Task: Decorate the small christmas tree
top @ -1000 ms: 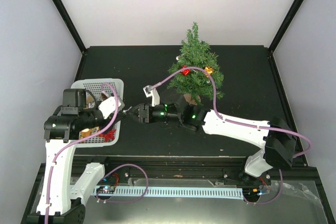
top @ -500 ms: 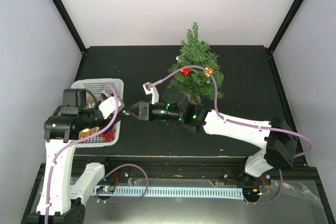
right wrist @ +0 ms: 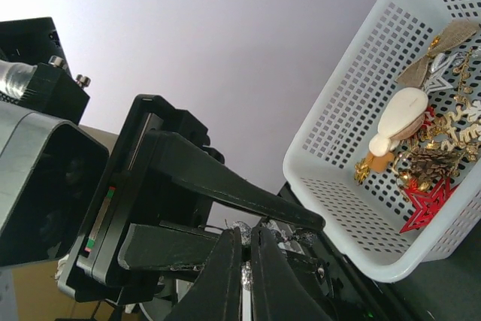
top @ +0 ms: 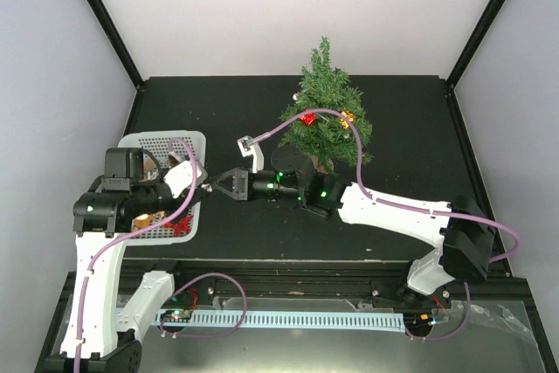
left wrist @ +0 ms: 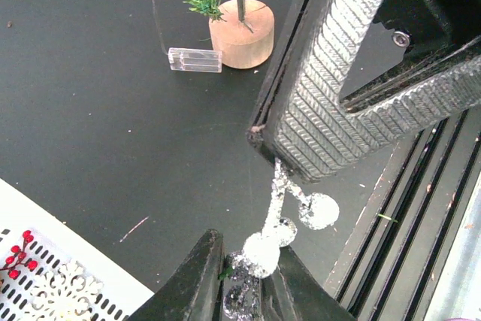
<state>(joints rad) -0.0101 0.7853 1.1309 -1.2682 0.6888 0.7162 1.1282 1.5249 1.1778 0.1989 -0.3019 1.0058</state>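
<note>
Ornament [left wrist: 263,249] between left pincer [left wrist: 244,264], right pincer [right wrist: 242,249]

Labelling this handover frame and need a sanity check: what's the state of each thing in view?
left gripper: shut on lower end of silver ornament
right gripper: shut on its top
silver ornament: held between both grippers
tree: upright, red ornament and gold ornament hung on it
basket: upright, partly filled

Bright, even light pours in from overhead, and the black table [top: 218,111] shows barely a shadow. At the left wrist the ornament [left wrist: 263,249] glitters, a touch soft up close; at the right wrist the wall [right wrist: 225,20] washes out pale.
</note>
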